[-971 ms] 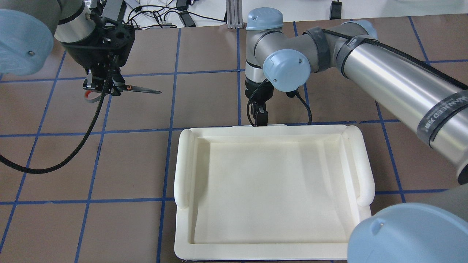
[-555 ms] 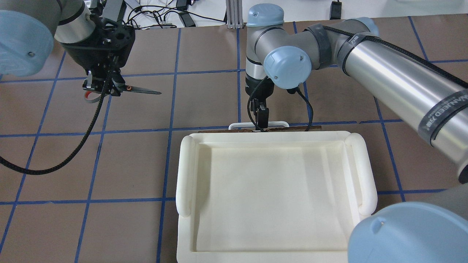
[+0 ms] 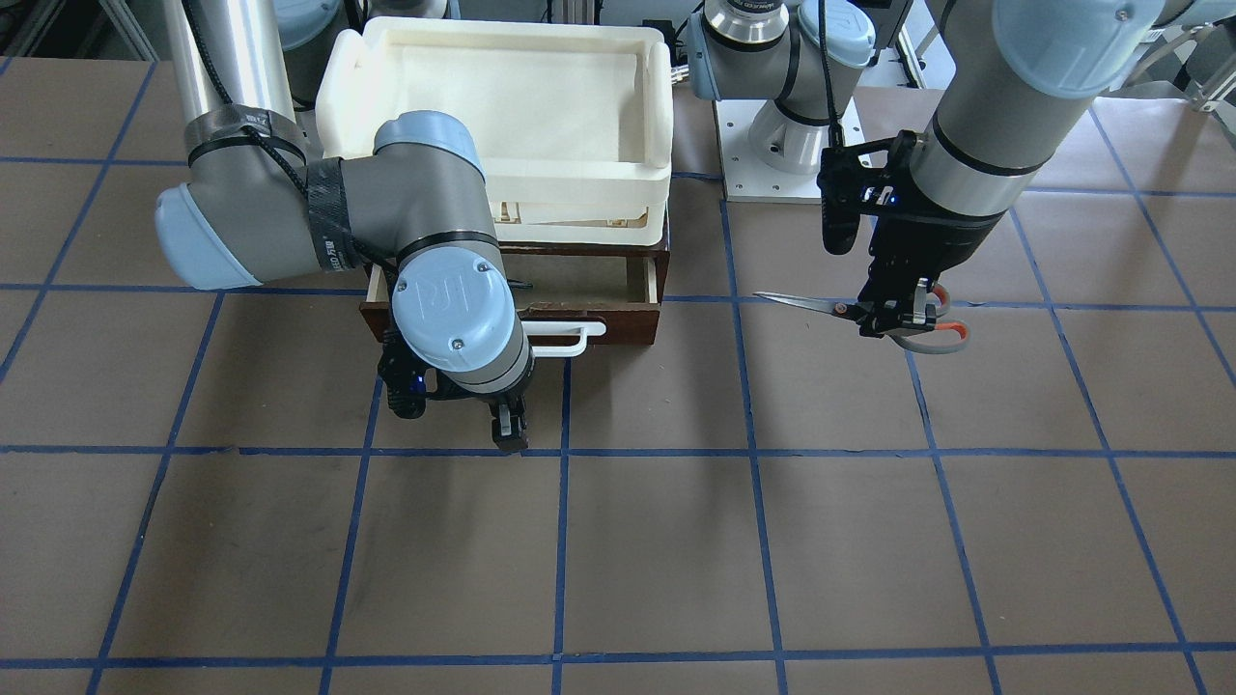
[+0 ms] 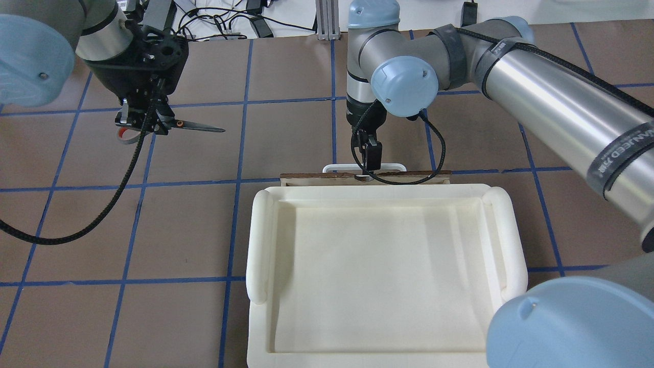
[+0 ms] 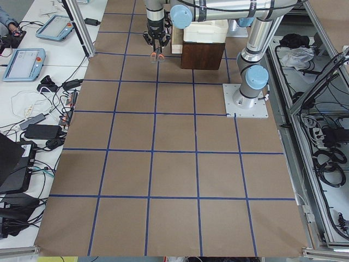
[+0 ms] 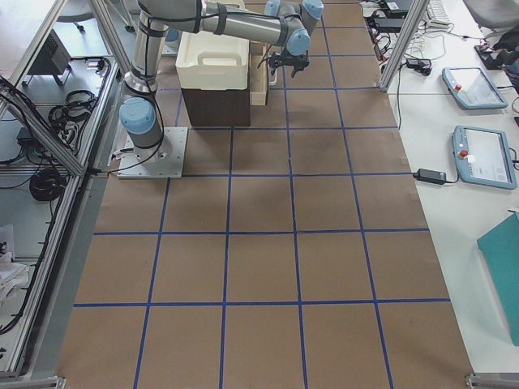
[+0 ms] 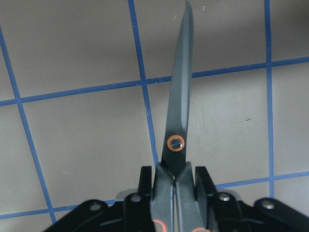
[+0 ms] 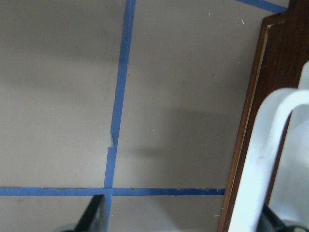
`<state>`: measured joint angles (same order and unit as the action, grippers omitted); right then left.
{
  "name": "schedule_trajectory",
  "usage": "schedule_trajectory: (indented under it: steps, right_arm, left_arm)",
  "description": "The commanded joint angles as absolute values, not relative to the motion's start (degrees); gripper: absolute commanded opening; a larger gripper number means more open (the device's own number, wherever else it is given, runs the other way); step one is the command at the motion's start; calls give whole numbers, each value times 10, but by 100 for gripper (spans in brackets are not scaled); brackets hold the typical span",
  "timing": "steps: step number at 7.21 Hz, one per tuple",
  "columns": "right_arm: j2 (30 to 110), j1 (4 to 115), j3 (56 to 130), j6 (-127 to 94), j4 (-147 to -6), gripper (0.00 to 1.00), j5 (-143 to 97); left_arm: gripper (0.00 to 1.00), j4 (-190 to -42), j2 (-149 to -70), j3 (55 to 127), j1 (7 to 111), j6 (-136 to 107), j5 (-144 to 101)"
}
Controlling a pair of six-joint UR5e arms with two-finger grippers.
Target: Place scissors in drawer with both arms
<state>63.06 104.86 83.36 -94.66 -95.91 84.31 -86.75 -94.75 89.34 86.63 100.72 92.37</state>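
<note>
Overhead exterior: left arm's fingers [image 4: 162, 128] clench the scissors [image 4: 196, 125] near the pivot, blades level above the tabletop [image 4: 286, 138], well apart from the part-open drawer [image 4: 317, 177]; its white handle [image 4: 337, 166] sits between the right arm's fingers [image 4: 372, 153], spread.

i see the scissors [image 3: 838, 307] shut, blades level and well above the table, gripped at their grey-and-orange handles by the left gripper [image 3: 893, 319]. the dark-brown drawer [image 3: 630, 326] stands partly open beneath the cream tray [image 3: 502, 68].
</note>
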Motion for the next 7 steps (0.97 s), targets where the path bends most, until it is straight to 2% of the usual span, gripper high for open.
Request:
schedule_trajectory:
  steps: [1, 7]
  right_arm:
    - [627, 1041, 821, -930, -964, 100, 845]
    - [585, 1041, 765, -927, -965, 100, 839]
  left_arm:
    - [0, -867, -947, 893, 865, 1008, 924]
    - [0, -867, -947, 897, 858, 1016, 924]
